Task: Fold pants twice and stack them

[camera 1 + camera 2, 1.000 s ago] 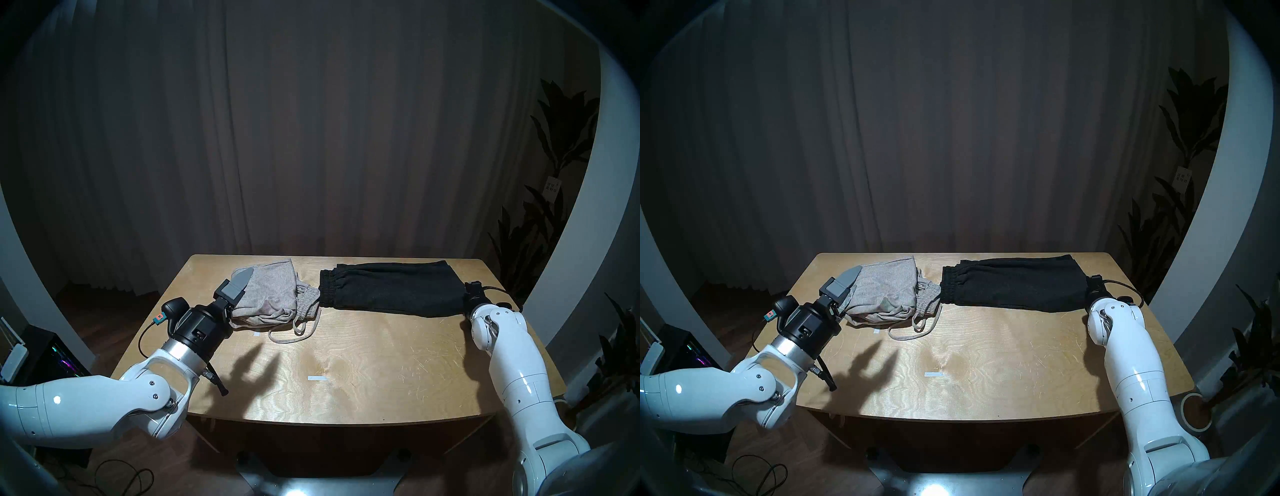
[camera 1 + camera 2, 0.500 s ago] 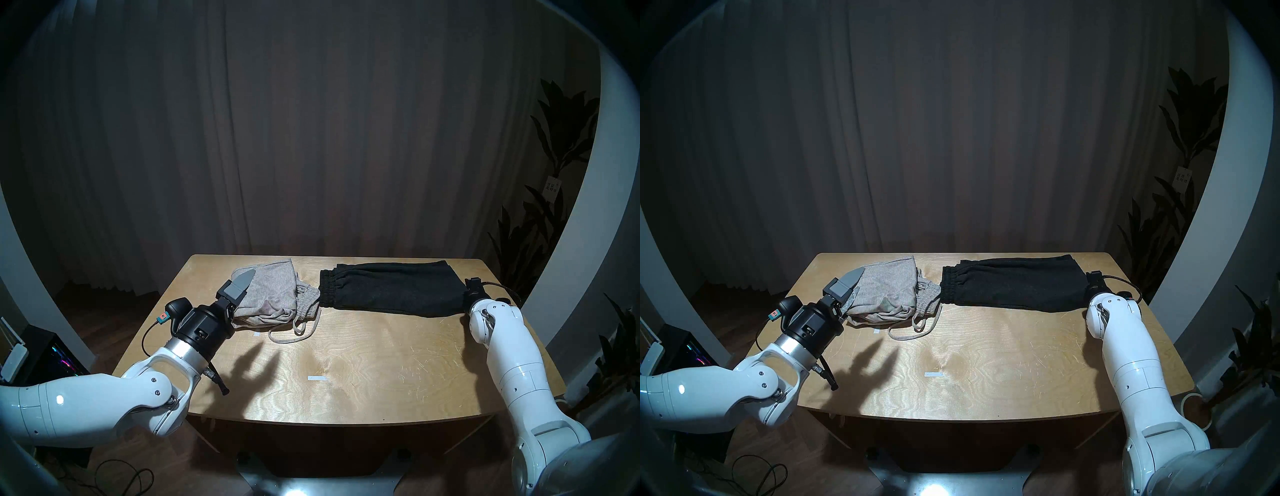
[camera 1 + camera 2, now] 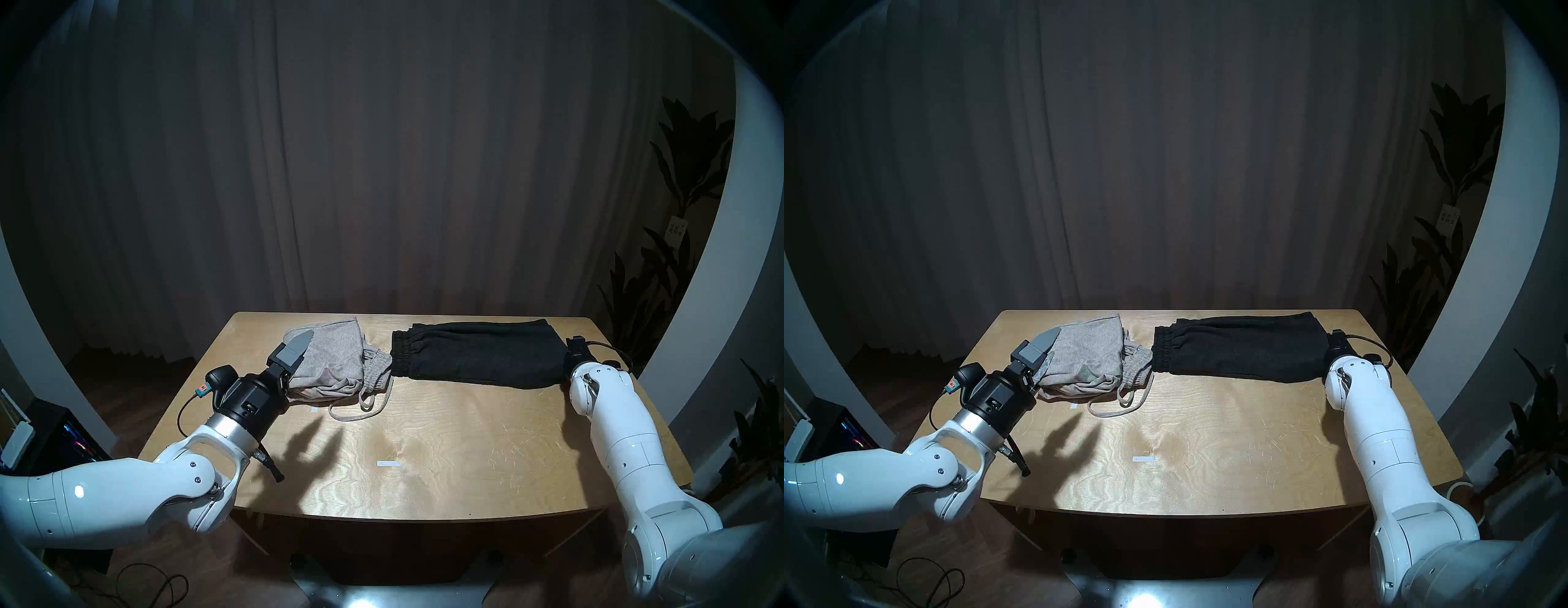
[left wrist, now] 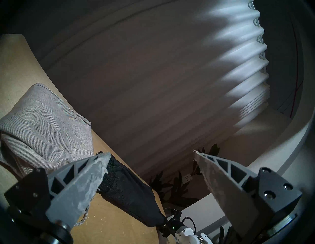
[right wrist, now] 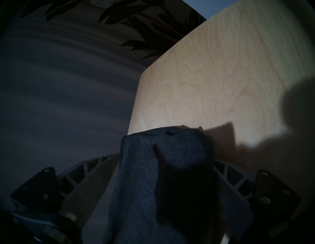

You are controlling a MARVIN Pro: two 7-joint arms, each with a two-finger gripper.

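1. Black knit pants (image 3: 479, 354) are lying folded lengthwise along the far right of the light wooden table (image 3: 445, 441).
2. Crumpled light grey knit pants (image 3: 335, 361) are lying at far left, pale cord trailing.
3. Right gripper (image 5: 167, 170) is straddling the black fabric's end, jaws still wide open; grip cannot be confirmed.
4. Left gripper (image 4: 151, 160) is hovering beside the grey pants, jaws spread wide, holding nothing.
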